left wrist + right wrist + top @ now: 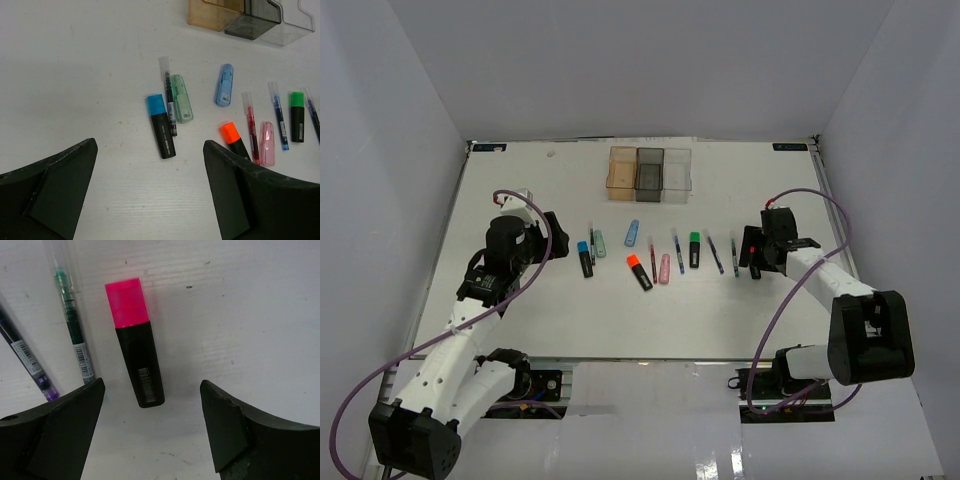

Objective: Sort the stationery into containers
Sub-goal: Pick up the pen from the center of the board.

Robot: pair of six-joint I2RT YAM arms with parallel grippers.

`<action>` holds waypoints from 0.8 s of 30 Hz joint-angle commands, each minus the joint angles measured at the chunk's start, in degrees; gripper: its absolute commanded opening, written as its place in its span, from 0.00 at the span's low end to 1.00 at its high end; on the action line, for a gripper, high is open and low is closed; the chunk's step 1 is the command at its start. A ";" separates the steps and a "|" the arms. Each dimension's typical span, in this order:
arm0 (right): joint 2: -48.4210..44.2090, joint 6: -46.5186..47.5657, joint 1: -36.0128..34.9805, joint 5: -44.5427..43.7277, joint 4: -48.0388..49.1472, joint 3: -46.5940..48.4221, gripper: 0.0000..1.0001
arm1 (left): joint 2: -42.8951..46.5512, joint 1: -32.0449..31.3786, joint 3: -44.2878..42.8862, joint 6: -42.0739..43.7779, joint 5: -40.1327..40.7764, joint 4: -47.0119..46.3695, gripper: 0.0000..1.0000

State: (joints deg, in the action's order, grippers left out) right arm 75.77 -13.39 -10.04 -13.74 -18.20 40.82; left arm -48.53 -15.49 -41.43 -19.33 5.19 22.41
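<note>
White tabletop (pixel 620 320) inside pale walls (pixel 400 120); left pincer (pixel 150 145) and right pincer (pixel 151 384) both gape wide, holding nothing.

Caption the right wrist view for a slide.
Open right gripper poised over a pink-capped black highlighter lying beside a green pen.

Bright, even white light fills the white-walled enclosure, leaving only faint, soft shadows on the table (pixel 570 320) — a glossy sheen sits at six o'clock in the overhead view — and both wrist views are sharp, their black fingers (pixel 55 435) nearly featureless at five and seven o'clock.
</note>
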 commanded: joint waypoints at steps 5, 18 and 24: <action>6.05 -0.50 0.81 1.52 7.91 0.75 0.74 | 0.37 0.28 -0.23 0.44 -0.27 -1.06 0.98; 9.84 -0.68 0.82 1.25 9.23 1.10 0.30 | 0.46 0.28 -0.05 0.26 -1.58 -1.14 0.98; 6.77 -0.06 -0.24 5.47 8.44 7.07 0.22 | -0.42 0.37 -0.23 0.26 -2.55 -1.14 0.98</action>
State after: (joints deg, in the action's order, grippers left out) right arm 84.79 -13.45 -9.52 -11.09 -10.92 42.65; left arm -48.60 -15.44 -41.28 -19.33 3.90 22.20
